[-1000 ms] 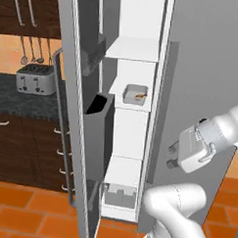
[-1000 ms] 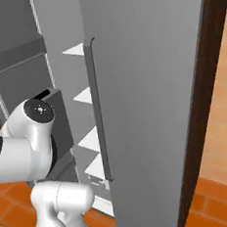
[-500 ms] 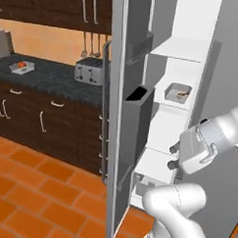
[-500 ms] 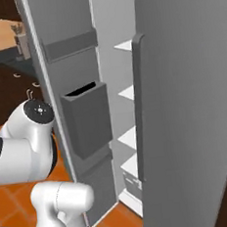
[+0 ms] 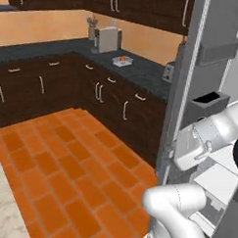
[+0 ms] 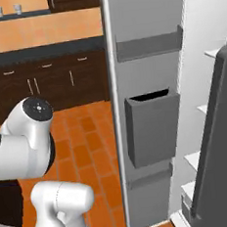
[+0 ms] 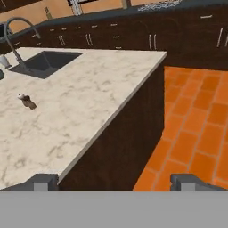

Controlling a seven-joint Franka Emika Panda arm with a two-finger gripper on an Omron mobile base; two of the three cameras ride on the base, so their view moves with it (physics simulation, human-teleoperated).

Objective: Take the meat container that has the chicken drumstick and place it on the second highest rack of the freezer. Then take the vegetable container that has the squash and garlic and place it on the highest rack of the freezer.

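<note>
The jaws (image 7: 114, 181) stand wide open with nothing between them, their two tips in the air by the open freezer door. Past the arm the freezer (image 5: 200, 90) stands with its grey door swung out. Well beyond the freezer door, on the dark desk (image 5: 143, 68), lies the vegetable container (image 5: 122, 61), something orange in it.

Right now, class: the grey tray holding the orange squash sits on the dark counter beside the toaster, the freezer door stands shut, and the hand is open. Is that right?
One slip: the freezer door stands open, as the right base view shows. The tray does sit on the dark counter near the toaster, and the hand is open.
</note>
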